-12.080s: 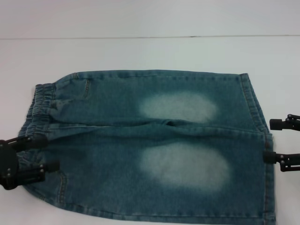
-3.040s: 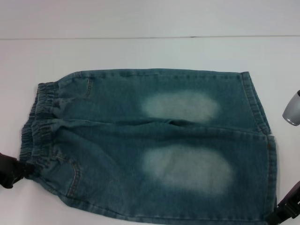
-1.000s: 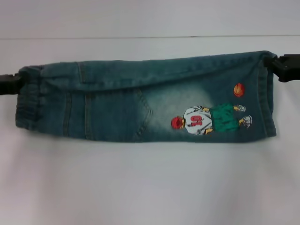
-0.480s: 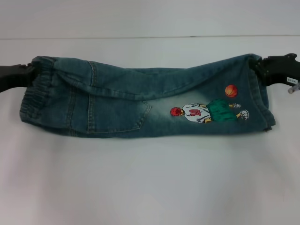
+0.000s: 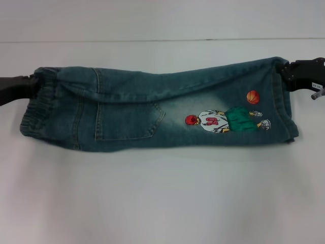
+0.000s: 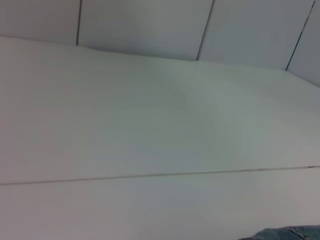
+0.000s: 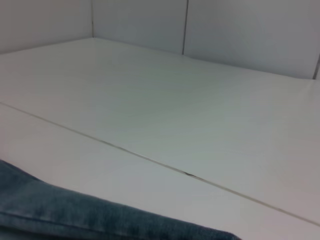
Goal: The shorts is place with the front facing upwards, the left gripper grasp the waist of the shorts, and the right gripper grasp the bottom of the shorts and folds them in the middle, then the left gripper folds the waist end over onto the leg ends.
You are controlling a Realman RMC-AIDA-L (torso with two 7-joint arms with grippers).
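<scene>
A plain white table (image 5: pixel 162 203) fills the scene, with a pale wall behind it and one thin seam line running across the far side. On it lies a pair of denim shorts (image 5: pixel 152 114), already doubled lengthwise so a back pocket and a printed basketball-player figure (image 5: pixel 226 121) face up.

At the far left, the left gripper (image 5: pixel 25 85) is clenched on the upper corner of the waist (image 5: pixel 35 109), the puckered elastic band. The folded cloth runs rightward from there, its upper edge sagging a little toward the middle. At the far right, the right gripper (image 5: pixel 287 73) pinches the upper corner of the bottom of the shorts (image 5: pixel 284 109), where the stitched leg hems are stacked. Both wrist views show mostly bare table, with only a sliver of denim at the edge.

The lengthwise fold looks essentially done, though the upper layer lies skewed and rumpled near the hems. To finish this step well, I judge both grippers should lower the held edge evenly, keeping light tension between them so the layers line up flat. After that the waist end can be carried over onto the leg ends.
</scene>
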